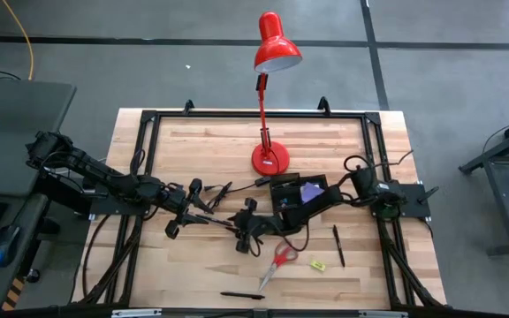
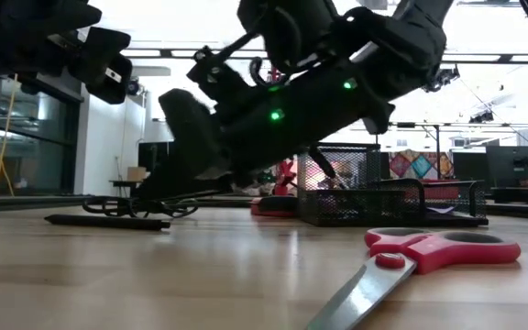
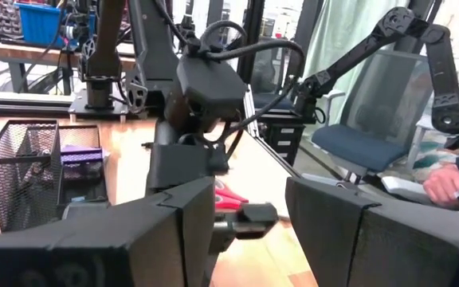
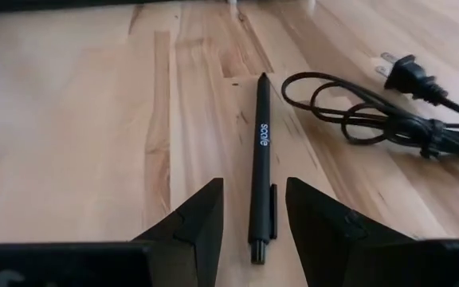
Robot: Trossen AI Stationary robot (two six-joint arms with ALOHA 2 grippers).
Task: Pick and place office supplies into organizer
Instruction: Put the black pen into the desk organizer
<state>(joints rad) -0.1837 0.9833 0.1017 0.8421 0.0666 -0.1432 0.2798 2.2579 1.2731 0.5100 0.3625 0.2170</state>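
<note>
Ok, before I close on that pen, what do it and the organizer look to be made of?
The pen looks like matte black plastic: a smooth, dull barrel with white printed lettering and a moulded clip. It lies between the open fingers of the right gripper. The organizer looks like black wire mesh, probably coated metal, since its walls show a fine see-through grid.

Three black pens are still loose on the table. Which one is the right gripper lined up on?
The pen printed "scale", lying beside the coiled power cable; it runs lengthwise between the open right gripper fingers. The other two lie near the scissors: one right of them, one by the table's edge.
</note>
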